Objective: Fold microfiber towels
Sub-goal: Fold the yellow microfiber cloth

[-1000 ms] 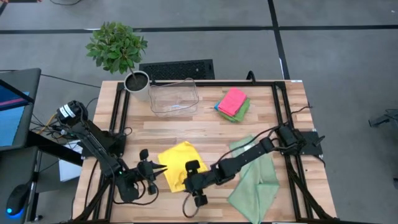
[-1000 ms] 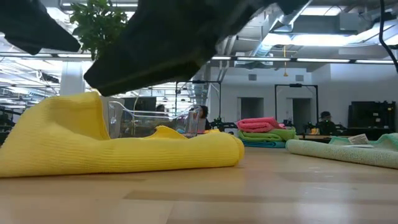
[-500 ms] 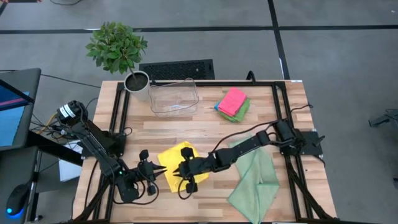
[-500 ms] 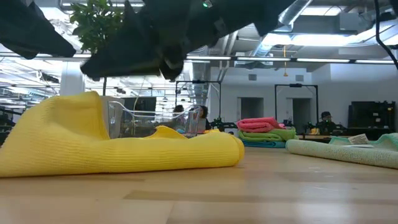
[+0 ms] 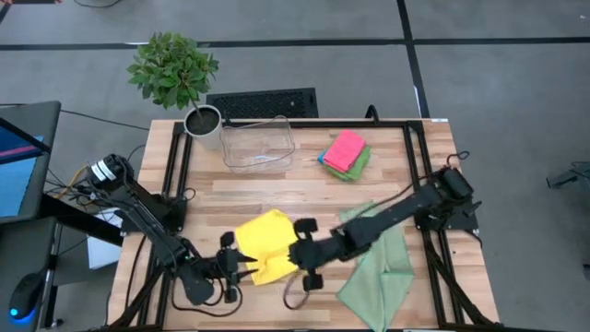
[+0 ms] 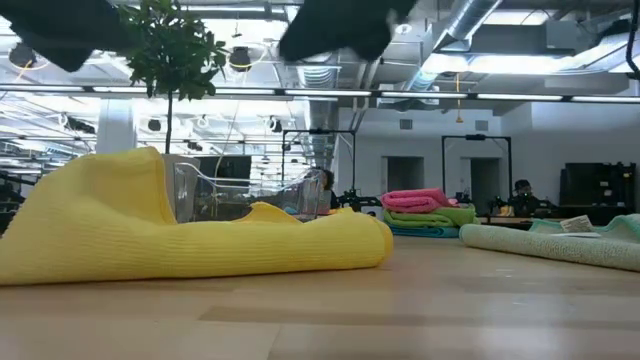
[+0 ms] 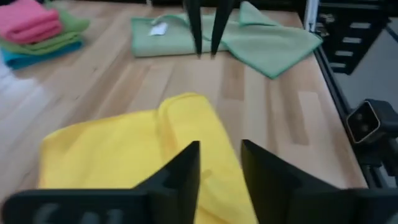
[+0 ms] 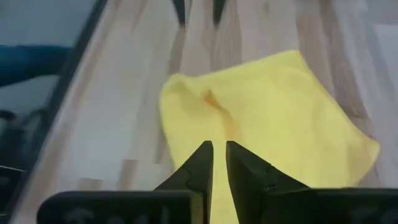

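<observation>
I see the yellow towel (image 5: 265,247) rumpled on the counter (image 5: 304,189) between my left gripper (image 7: 219,163), fingers slightly apart, and right gripper (image 8: 218,163), fingers narrow. Soft, limp; probably best pinched at corners.

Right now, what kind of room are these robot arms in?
Probably a big robotics lab or workshop: bare ceiling pipes and ducts, more metal-framed work tables in the hall behind, and a slatted wooden table ringed by black rails.

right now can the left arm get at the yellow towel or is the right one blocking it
Probably yes. The left gripper sits right at the yellow towel's near-left edge with bare cloth ahead, while the right gripper hovers over its opposite side, apart from it.
</observation>
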`<action>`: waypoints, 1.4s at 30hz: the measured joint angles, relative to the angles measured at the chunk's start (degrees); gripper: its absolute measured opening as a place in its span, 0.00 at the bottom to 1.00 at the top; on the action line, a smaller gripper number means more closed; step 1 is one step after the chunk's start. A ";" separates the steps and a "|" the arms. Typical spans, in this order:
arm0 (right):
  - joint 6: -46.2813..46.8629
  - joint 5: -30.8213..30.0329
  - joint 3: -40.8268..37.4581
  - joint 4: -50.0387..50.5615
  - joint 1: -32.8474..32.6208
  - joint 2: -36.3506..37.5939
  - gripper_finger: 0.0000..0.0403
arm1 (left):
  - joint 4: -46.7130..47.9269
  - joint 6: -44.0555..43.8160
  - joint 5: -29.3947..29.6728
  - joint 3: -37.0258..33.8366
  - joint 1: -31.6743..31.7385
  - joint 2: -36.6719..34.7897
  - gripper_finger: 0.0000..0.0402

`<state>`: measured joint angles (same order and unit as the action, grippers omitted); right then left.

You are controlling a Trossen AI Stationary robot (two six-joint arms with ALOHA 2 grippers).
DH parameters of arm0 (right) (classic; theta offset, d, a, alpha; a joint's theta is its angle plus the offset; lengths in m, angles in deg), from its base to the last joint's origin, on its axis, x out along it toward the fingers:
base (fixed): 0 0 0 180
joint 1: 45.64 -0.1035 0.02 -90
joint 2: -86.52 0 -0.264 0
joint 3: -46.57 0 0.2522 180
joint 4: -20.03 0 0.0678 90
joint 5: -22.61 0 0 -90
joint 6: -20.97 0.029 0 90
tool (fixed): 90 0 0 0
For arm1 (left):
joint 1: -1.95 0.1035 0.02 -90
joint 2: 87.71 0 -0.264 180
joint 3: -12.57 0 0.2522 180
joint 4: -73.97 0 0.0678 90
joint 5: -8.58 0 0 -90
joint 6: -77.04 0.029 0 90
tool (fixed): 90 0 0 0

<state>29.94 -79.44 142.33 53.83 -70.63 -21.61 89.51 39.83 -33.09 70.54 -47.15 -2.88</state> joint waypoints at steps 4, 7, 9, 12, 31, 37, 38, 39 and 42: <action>5.32 -7.42 0.32 6.78 -4.56 0.72 0.17 | 0.04 0.22 -2.54 1.69 2.81 3.39 0.44; 7.92 -11.85 0.00 8.90 -7.46 -0.40 0.17 | 0.22 0.49 -5.09 4.23 4.97 5.95 0.54; 9.01 -14.95 0.27 8.08 -8.94 -0.45 0.17 | 1.44 0.74 -7.50 6.06 6.10 7.48 0.57; 10.76 -17.69 0.19 9.13 -10.86 -0.74 0.17 | 4.97 -0.50 -10.50 9.73 7.08 10.25 0.59; 0.61 -19.87 -6.83 -7.84 -2.57 -2.02 0.17 | 23.53 -17.16 -10.46 18.40 4.56 19.94 0.42; -2.47 -9.20 -15.28 -25.02 6.25 -1.98 0.16 | 25.39 -18.54 -10.35 18.40 4.06 19.94 0.22; -2.49 -8.58 -16.09 -26.47 7.31 -1.93 0.16 | 25.70 -18.55 -10.38 18.40 4.07 19.94 0.19; -2.39 -7.45 -16.94 -27.50 8.28 -1.89 0.16 | 26.00 -18.55 -10.37 18.40 4.07 19.94 0.17; -1.90 -2.92 -18.90 -30.27 10.35 -3.33 0.14 | 26.38 -18.21 -10.33 18.40 4.07 19.94 0.10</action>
<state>28.04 -82.37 123.43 23.56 -60.28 -24.93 115.89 21.62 -43.42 88.94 -43.08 17.06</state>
